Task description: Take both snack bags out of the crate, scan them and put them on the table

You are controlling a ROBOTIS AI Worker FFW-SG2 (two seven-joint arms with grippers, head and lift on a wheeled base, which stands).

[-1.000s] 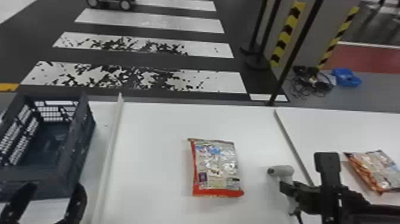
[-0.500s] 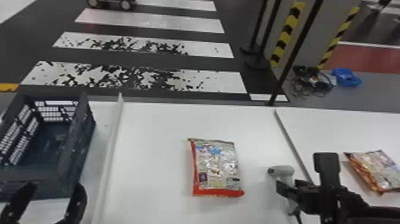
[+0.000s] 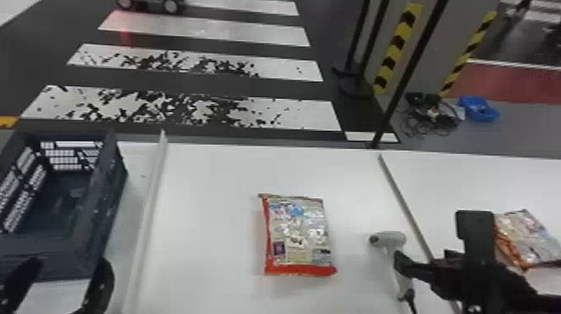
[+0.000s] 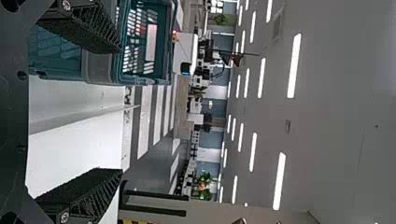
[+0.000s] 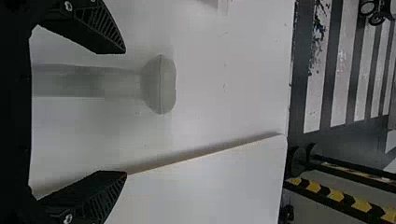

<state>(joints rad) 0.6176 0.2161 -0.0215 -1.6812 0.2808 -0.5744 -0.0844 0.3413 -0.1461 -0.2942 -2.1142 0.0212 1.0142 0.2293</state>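
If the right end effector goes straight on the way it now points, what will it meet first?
Probably the scanner: in the right wrist view it shows ahead of the open right end effector. Depth is unclear, so the end effector might pass above it or touch the table first.

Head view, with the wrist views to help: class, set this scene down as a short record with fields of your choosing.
Crate: dark blue-grey slatted plastic crate, far left
Middle bag: silver snack bag with red edges, flat on the white table
Right bag: silver-and-orange snack bag, far right, partly behind the right arm
Scanner: pale grey handheld scanner, right of the middle bag
Left gripper: open, near the crate
Right gripper: open, at the scanner
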